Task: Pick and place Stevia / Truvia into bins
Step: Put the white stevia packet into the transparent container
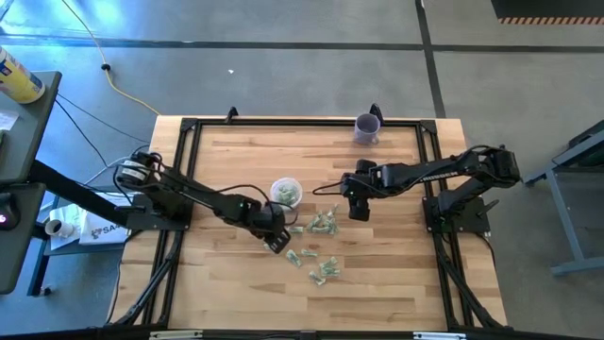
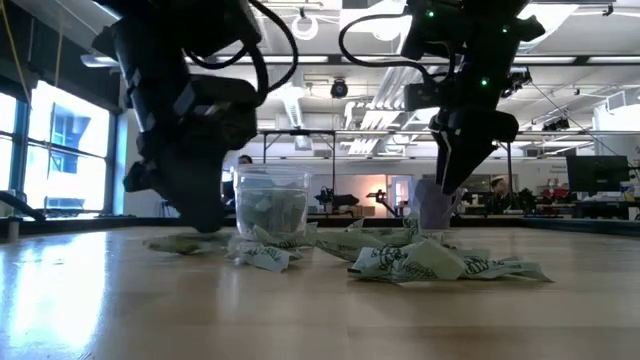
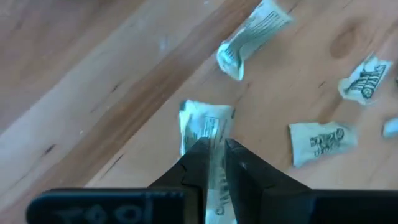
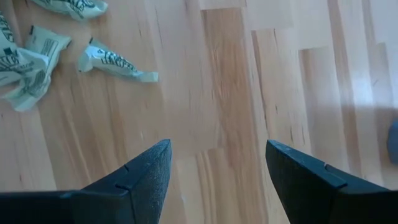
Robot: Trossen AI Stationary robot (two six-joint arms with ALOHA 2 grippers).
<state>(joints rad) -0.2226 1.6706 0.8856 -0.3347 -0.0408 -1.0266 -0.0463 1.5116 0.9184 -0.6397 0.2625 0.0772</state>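
Observation:
Several crumpled green-and-white Stevia packets [image 1: 323,224] lie scattered on the wooden table, right of and nearer than the round translucent cup [image 1: 286,193]. The cup stands upright and holds more packets [image 2: 272,212]. My left gripper [image 1: 276,243] is low over the table just near of the cup and is shut on one packet [image 3: 205,121]. My right gripper [image 1: 359,212] hovers open above bare wood, right of the packet pile. In the right wrist view its fingers [image 4: 217,155] hold nothing, and loose packets [image 4: 115,60] lie ahead. My left gripper pinches one packet between its two fingers. They grip its nearer end [image 3: 214,155] and come from above, slanting down. The packet's free end [image 3: 202,115] sticks out past the fingertips. I cannot tell whether it is lifted clear of the table.
A purple mug [image 1: 367,127] stands at the table's far edge, right of centre. Other loose packets [image 3: 320,142] lie close around the left gripper. Black frame rails [image 1: 189,127] run along the table's edges. Bare wood spreads to the left and near sides.

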